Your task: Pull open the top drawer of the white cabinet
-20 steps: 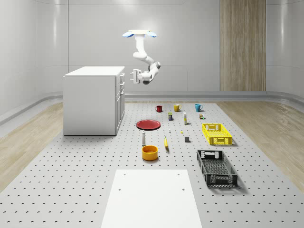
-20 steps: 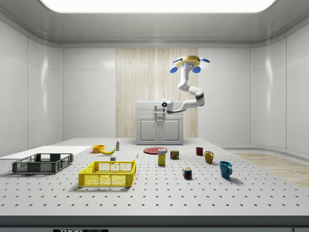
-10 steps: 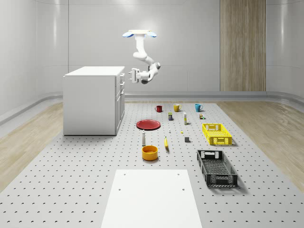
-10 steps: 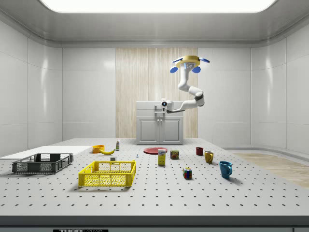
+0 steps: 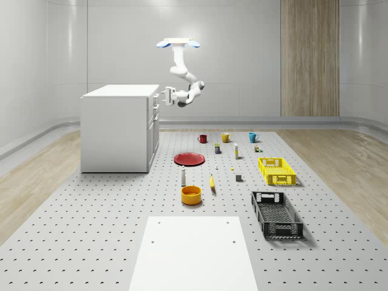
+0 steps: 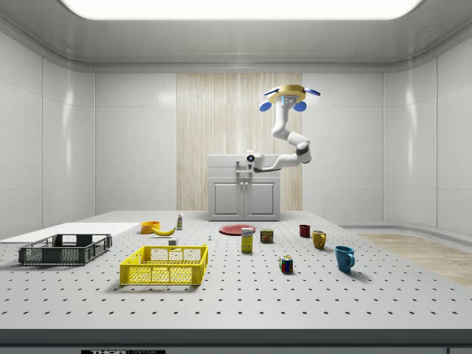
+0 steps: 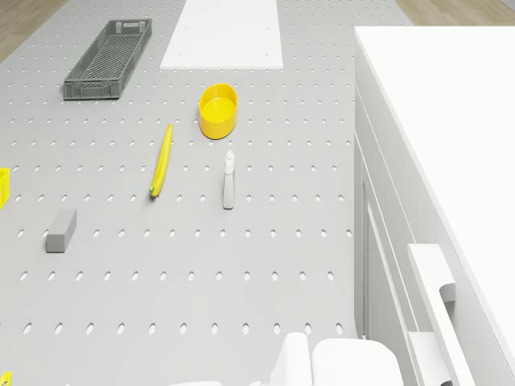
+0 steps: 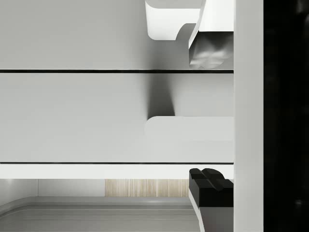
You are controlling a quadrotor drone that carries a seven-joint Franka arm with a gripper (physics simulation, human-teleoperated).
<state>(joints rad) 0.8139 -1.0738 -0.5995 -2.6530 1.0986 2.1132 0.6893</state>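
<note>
Hovering beside the cabinet [image 5: 118, 128], my gripper [image 5: 166, 94] open just short of the top drawer's handle [image 8: 188, 128]; drawer [image 8: 96, 116] shut, contents hidden.

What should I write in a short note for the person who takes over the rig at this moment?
Gripper: open, its fingers still short of the top drawer's handle, not closed on it.
Drone: hovering beside the white cabinet, above the floor before its front.
Top drawer: appears shut.
Under way: approach to the handle.
Left: close on the handle, then pull the drawer open.
</note>
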